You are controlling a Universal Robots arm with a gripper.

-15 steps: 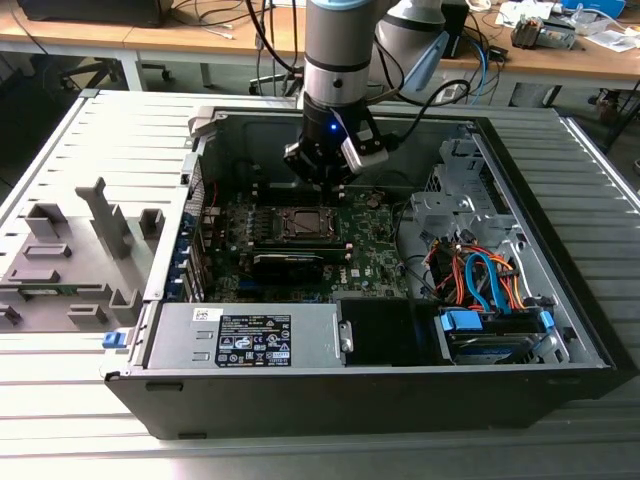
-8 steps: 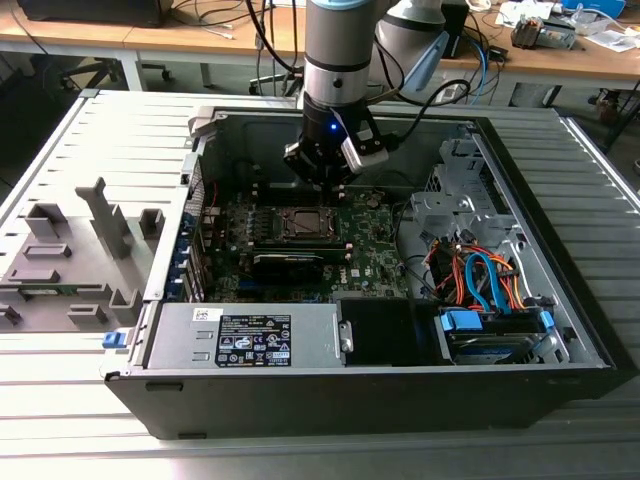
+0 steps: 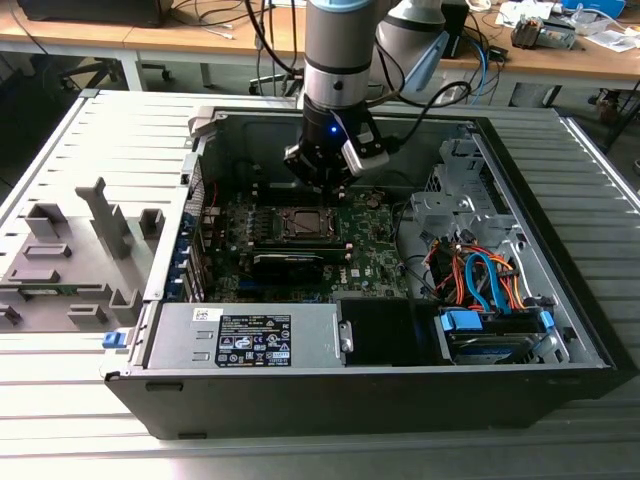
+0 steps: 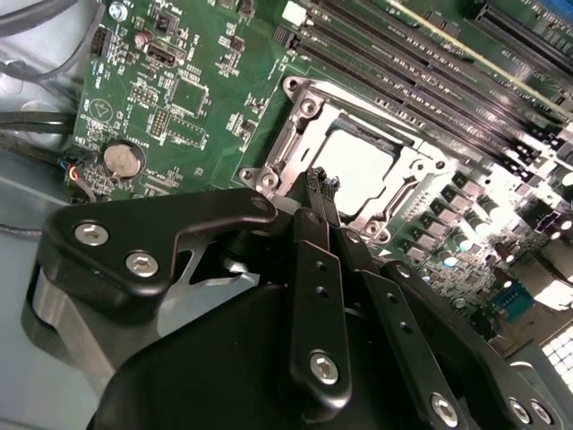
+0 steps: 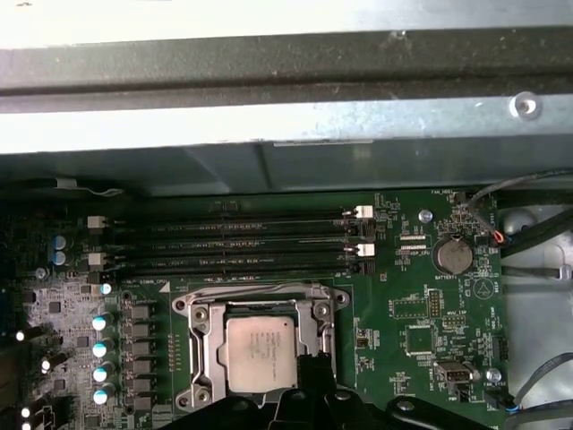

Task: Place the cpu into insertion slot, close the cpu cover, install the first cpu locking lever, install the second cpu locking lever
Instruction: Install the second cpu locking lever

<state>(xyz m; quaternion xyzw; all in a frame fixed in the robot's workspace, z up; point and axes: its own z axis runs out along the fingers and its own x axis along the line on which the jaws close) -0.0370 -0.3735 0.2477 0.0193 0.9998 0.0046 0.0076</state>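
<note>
The cpu [image 5: 261,354] lies flat in the socket on the green motherboard, its silver-grey top showing in both wrist views [image 4: 358,170] and in the exterior view [image 3: 303,222]. Around it the silvery cpu cover [image 5: 201,345] lies down as a frame [image 4: 300,134]. A thin wire locking lever [image 5: 260,290] runs along one edge of the socket. My gripper [image 3: 322,185] hangs just above the socket's edge. Its black fingers [image 4: 313,260] are pressed together, shut with nothing between them, and the tips [image 5: 313,372] sit beside the cpu.
Long black memory slots [image 5: 242,237] run beside the socket, with a coin battery [image 5: 452,255] nearby. The case wall [image 5: 286,134] rises close behind. In the exterior view a power supply [image 3: 250,335], a drive cage with blue and orange cables [image 3: 480,280] and a grey fixture plate [image 3: 70,260] surround the board.
</note>
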